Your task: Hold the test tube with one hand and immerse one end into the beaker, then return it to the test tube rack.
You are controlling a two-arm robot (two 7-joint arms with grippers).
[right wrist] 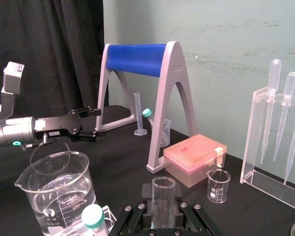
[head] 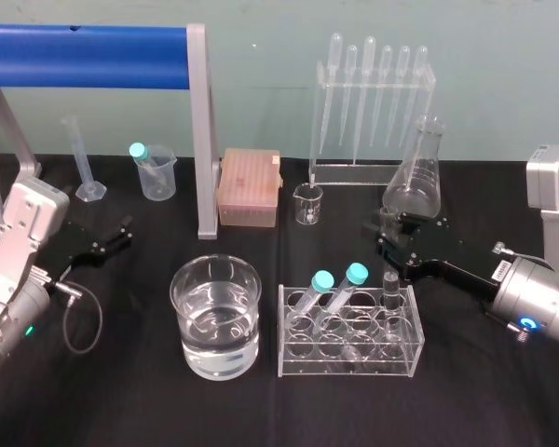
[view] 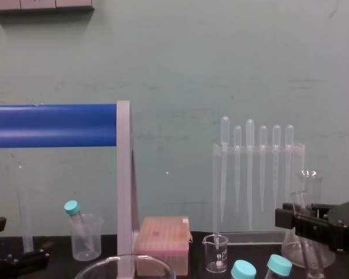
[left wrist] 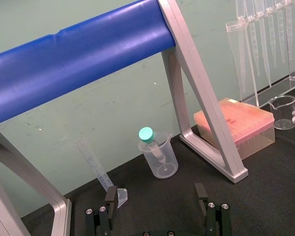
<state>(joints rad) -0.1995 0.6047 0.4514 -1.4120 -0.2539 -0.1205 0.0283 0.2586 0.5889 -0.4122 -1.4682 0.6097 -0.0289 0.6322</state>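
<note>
Okay, pick-up: right end effector [head: 392, 244] clamped on the test tube [right wrist: 163, 189]; you lift straight, then to the beaker [head: 215, 284].

Six pipettes [head: 368, 84] hang at upper right. I count three teal-capped tubes [head: 321, 284], one test tube [right wrist: 163, 201], one large beaker [head: 216, 317], one tiny beaker [head: 308, 205], one flask [head: 415, 177] and one measuring cylinder [head: 79, 154].

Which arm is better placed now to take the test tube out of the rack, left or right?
Right. The right gripper sits at the test tube standing in the rack. The left gripper rests open far to the left, beyond the beaker.
</note>
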